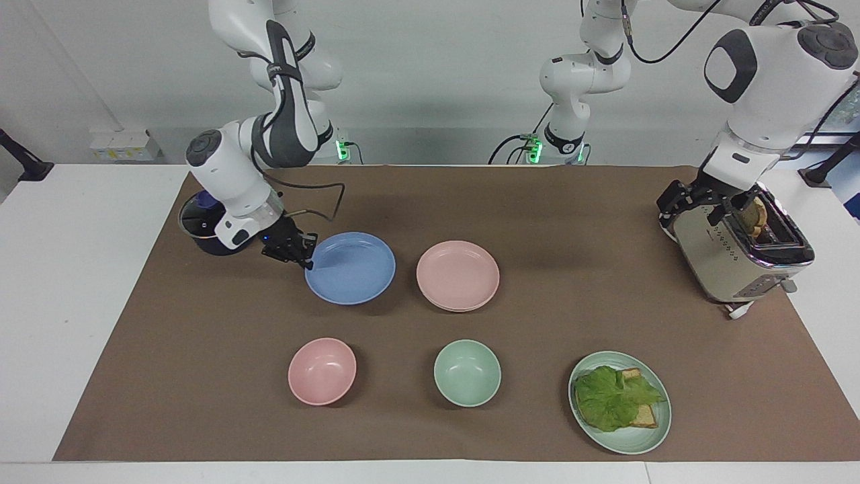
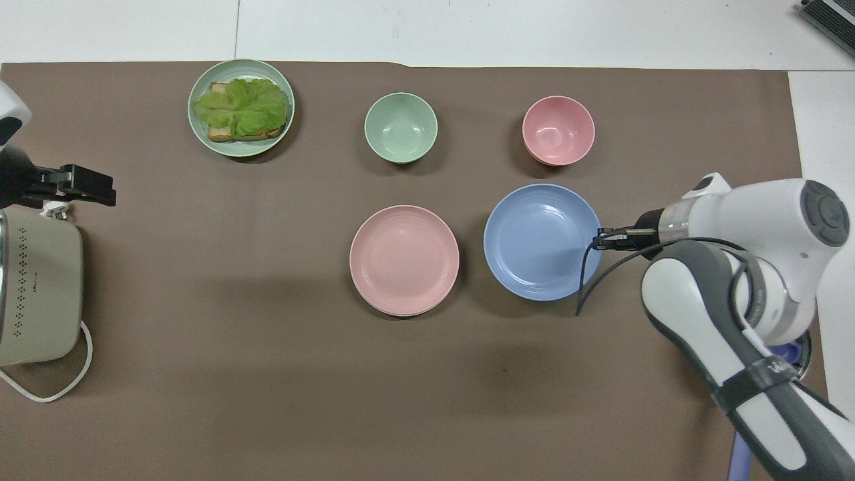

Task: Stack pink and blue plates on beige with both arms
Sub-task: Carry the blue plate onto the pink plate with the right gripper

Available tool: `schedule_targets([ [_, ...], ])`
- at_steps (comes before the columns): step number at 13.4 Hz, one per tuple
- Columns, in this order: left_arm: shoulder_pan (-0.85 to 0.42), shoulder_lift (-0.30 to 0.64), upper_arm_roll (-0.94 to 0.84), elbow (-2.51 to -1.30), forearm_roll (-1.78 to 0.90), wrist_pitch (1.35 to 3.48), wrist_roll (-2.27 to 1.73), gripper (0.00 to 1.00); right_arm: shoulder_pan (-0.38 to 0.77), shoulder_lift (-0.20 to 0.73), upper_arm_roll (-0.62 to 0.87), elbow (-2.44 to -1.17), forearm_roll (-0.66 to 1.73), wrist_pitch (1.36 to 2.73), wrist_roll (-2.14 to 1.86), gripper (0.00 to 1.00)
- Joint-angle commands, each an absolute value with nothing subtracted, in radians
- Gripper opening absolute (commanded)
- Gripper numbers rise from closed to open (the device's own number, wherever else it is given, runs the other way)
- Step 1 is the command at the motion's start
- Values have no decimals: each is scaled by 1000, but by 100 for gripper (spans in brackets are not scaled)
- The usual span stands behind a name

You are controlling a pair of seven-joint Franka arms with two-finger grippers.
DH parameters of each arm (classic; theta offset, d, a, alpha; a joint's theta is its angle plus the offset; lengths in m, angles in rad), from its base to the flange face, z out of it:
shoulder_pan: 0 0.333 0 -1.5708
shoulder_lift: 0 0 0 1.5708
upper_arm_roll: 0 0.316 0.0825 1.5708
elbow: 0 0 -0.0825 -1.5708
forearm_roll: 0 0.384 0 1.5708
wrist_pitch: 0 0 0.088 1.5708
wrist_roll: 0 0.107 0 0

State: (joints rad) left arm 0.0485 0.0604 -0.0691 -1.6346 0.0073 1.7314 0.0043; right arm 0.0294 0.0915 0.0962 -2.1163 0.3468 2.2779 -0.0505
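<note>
Plates looked light, stiff, slick-rimmed — right hand (image 1: 304, 255) clenched on blue plate (image 1: 350, 267) rim beside pink plate (image 1: 457, 275), itself atop beige; left hand (image 1: 699, 205) released over toaster (image 1: 739, 259).

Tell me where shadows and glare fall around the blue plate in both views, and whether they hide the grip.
Facing view: the blue plate throws a soft shadow along its edge farther from the robots, with a pale sheen by the right gripper at its rim. Overhead view: a dark shadow hugs the plate's edge nearer the robots, faint highlights inside; the grip point stays visible.
</note>
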Motion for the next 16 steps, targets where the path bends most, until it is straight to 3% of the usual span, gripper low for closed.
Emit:
schedule_targets([
  [1, 58, 66, -75, -1612, 6, 1709, -3, 100, 115, 118, 95, -2079, 350, 2319, 66, 0],
  [9, 60, 66, -75, -1614, 6, 1707, -2, 100, 325, 215, 95, -2014, 331, 2390, 331, 0],
  [16, 61, 63, -75, -1617, 6, 1707, -3, 100, 351, 252, 95, -2014, 328, 2421, 341, 0],
])
